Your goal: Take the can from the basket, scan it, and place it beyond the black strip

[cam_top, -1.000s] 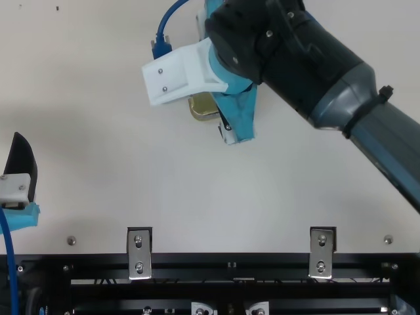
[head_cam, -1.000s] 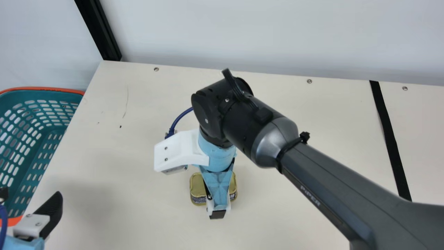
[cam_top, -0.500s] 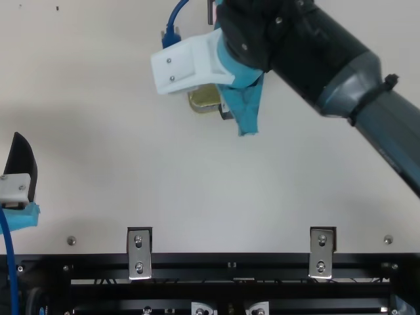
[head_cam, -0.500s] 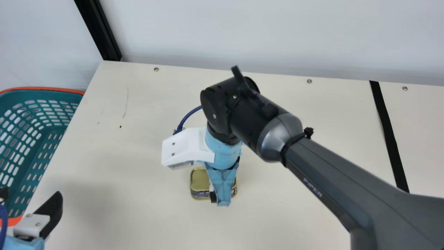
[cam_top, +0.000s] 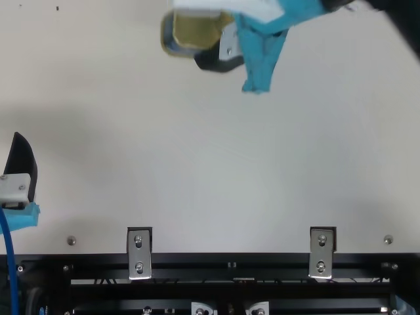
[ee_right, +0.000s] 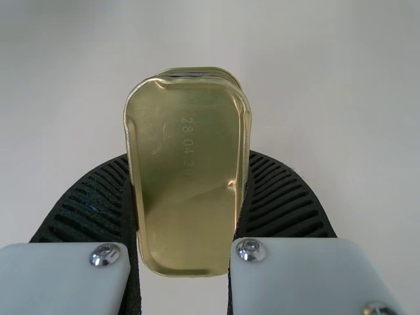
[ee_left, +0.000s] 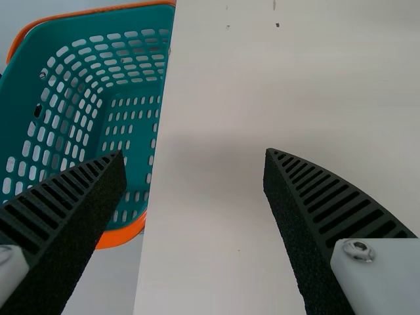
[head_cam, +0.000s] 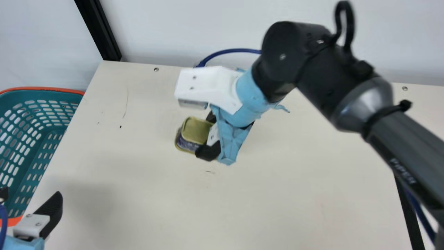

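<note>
As the right fingers [head_cam: 209, 151] pinch its sides, the can [head_cam: 195, 130] sits between them.

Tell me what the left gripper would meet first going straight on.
Left gripper: probably the table beside the basket, though depth is unclear and one finger may catch the basket.

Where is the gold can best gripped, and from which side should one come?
I would grip the can by its long side walls, coming at its broad face: it is oblong, narrower between them. The right end effector holds it so.
</note>
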